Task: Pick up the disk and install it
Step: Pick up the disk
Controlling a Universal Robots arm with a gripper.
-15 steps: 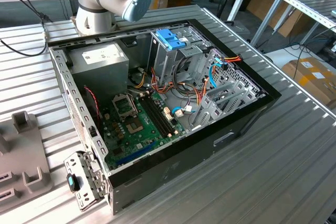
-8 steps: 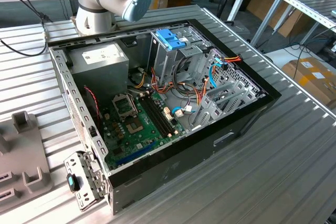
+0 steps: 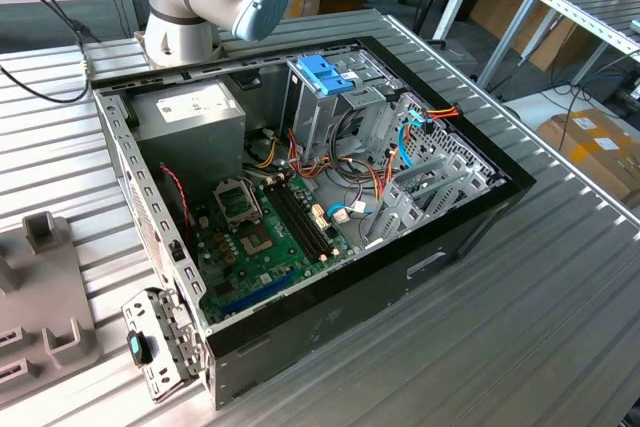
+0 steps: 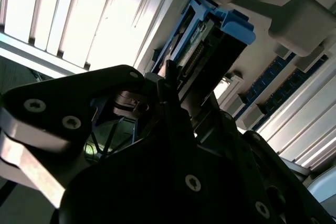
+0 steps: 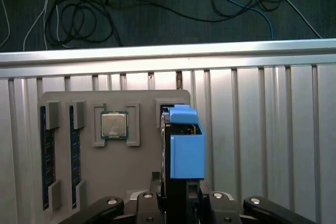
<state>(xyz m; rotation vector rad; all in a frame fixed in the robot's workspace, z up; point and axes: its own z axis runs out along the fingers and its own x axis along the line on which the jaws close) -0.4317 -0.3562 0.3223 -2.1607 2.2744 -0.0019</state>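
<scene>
Currently pick-up step: gripper (image 5: 181,195) clamped on the disk (image 5: 187,153), edge-on between its fingers, tray (image 5: 131,166) slot just beyond. Clearing it likely calls for a square, firm hold.

disk (image 5: 186,153) carrier light blue | gripper (image 5: 181,195) black | tray (image 5: 136,171) flat grey | chip (image 5: 114,125) silver, green rim | table (image 5: 262,129) ribbed silver | motherboard (image 3: 250,237) green | case (image 3: 400,282) black | drive-cage latch (image 3: 325,75) blue

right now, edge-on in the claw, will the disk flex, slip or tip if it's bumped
The disk looks boxy and hard-cased, so probably stiff and dense. Its smooth blue plastic sides could slide in the claw. Standing on its narrow edge, it would likely topple if released.
</scene>
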